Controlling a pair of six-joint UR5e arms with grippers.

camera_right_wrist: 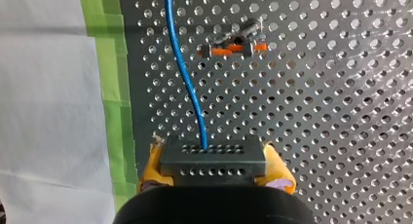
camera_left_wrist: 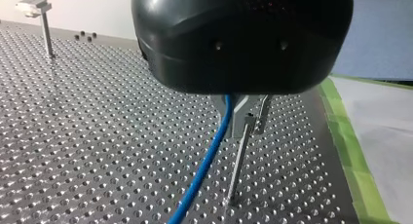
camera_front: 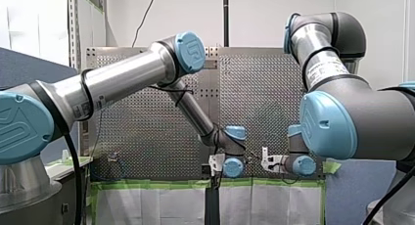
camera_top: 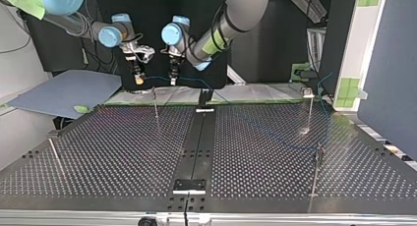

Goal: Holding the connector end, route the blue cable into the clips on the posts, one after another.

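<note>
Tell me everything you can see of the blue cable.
The blue cable is thin, smooth and flexible, seemingly plastic-sheathed. One end enters a dark connector clamped between the yellow pads of my right gripper. From there it curves over the perforated table, beside a clip but not in it, reaches my left gripper, and trails on beside a thin post.
</note>
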